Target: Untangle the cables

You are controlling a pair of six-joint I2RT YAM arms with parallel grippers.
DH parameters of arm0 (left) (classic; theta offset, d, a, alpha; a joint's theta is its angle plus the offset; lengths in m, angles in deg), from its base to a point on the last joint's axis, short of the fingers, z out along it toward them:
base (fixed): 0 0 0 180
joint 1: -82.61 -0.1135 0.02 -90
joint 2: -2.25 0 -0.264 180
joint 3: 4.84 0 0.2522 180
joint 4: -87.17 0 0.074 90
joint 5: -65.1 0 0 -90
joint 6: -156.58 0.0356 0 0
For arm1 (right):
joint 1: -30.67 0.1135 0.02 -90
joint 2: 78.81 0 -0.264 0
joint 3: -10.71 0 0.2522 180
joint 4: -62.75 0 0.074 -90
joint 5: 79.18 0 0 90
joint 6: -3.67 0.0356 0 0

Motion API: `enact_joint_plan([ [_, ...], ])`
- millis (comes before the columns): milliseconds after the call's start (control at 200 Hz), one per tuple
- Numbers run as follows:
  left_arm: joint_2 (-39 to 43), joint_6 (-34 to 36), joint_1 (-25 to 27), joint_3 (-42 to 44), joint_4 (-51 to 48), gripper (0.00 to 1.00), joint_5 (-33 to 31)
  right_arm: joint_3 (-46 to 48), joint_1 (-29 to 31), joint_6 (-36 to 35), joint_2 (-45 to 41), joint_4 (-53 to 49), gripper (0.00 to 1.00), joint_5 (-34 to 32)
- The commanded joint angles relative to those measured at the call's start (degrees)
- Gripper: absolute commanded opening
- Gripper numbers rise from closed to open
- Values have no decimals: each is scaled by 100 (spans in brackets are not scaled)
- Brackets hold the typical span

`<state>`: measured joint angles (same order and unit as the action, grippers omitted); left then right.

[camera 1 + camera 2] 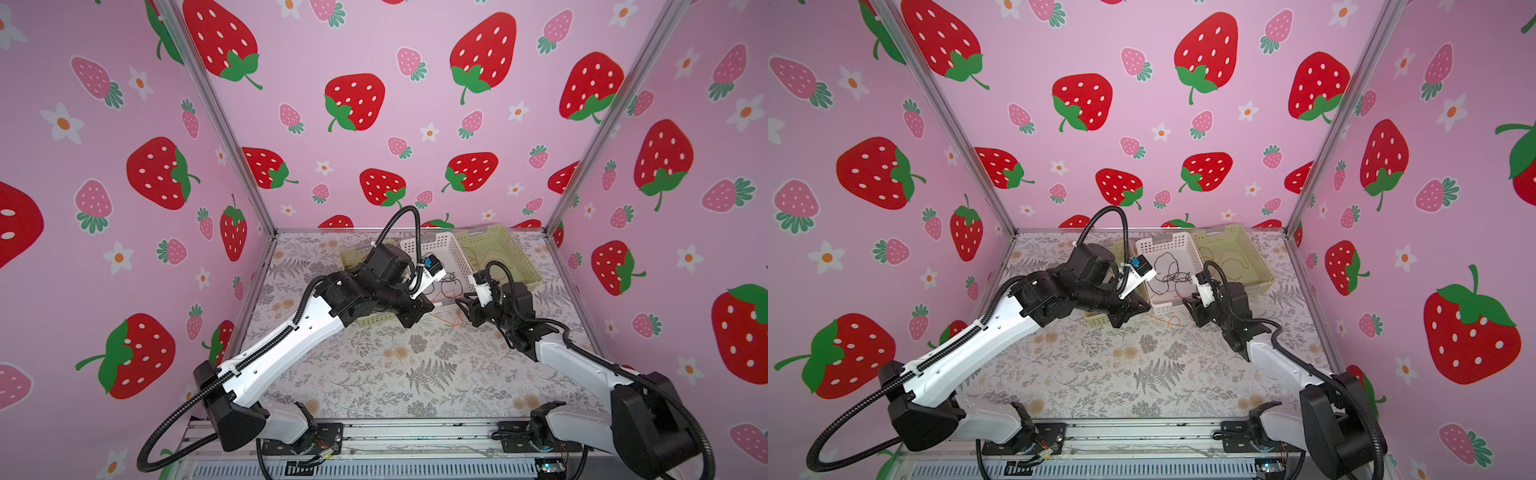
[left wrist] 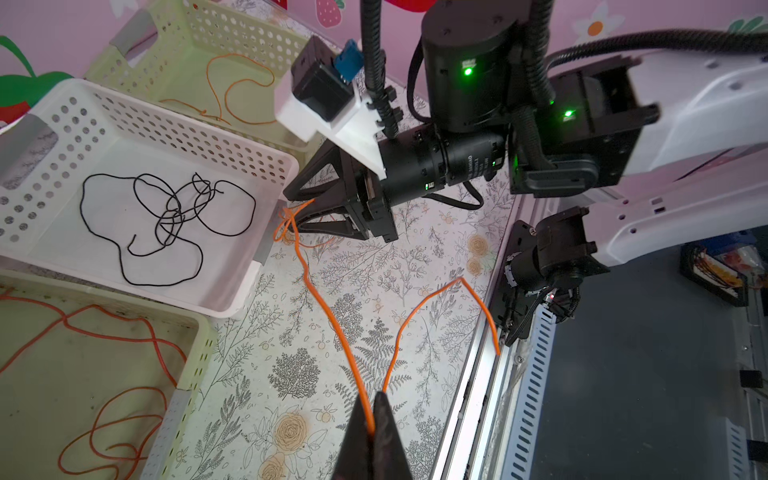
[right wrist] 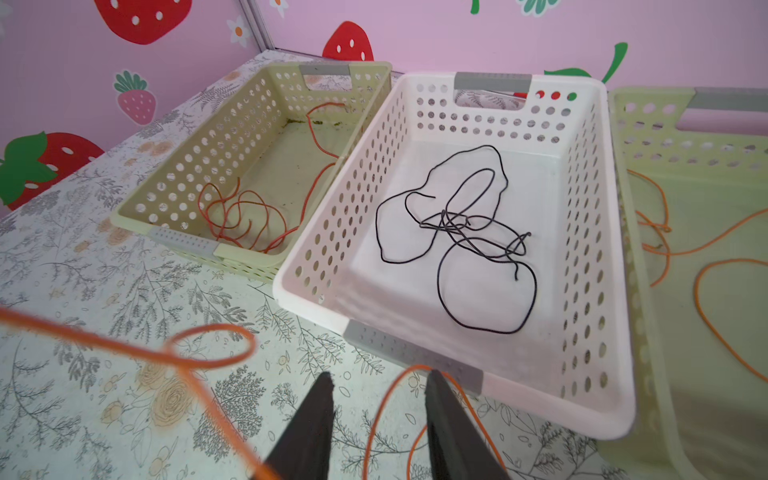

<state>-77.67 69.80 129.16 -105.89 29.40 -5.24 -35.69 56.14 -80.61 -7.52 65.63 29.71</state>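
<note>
the left pincer (image 2: pixel 375 409) is clamping tight on the orange cable (image 2: pixel 327 309), which is trailing across the bench (image 3: pixel 104 291) toward the right pincer (image 3: pixel 380 376). the right pincer's jaws are standing partly apart, with a loop of that cable passing between them, just in front of the white basket (image 3: pixel 540 399). the black cable (image 3: pixel 453 224) is lying tangled inside the white basket. a brownish cable (image 3: pixel 232 226) is sitting coiled in the green basket (image 3: pixel 216 137) beside it, and a second orange strand (image 3: pixel 697 291) is lying in the other green basket (image 3: pixel 648 99) on the opposite side.
</note>
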Motion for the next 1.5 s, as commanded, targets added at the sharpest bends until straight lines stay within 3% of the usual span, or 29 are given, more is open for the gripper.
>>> enact_joint_plan([
  [0, 201, 103, -105, -238, -47, 0, -37, -132, -65, -130, 211, -29, 37, -129],
  [360, 638, 3, -553, -232, -79, 0, 12, -70, -191, -238, 360, -107, 30, -453],
  [695, 983, 24, -1123, -370, -250, 0, 108, -85, -337, -541, 455, -394, 30, -691],
  [975, 921, -104, -1156, -31, -421, 0, 737, -428, -333, -481, 538, -1391, 29, 128],
  [1206, 1246, -236, -1156, 324, -90, 0, 560, -60, -328, -233, 323, -1106, 21, 6],
  [1281, 1242, -239, -1152, 252, -140, 0, 583, -127, -324, -255, 333, -1108, 27, 444],
  [1371, 1207, -291, -1150, 225, -135, 0, 682, -65, -214, -281, 221, -885, 48, 1164],
  [1496, 1237, -381, -1148, 216, 39, 0, 684, 14, 151, -406, 148, -695, 61, 1591],
])
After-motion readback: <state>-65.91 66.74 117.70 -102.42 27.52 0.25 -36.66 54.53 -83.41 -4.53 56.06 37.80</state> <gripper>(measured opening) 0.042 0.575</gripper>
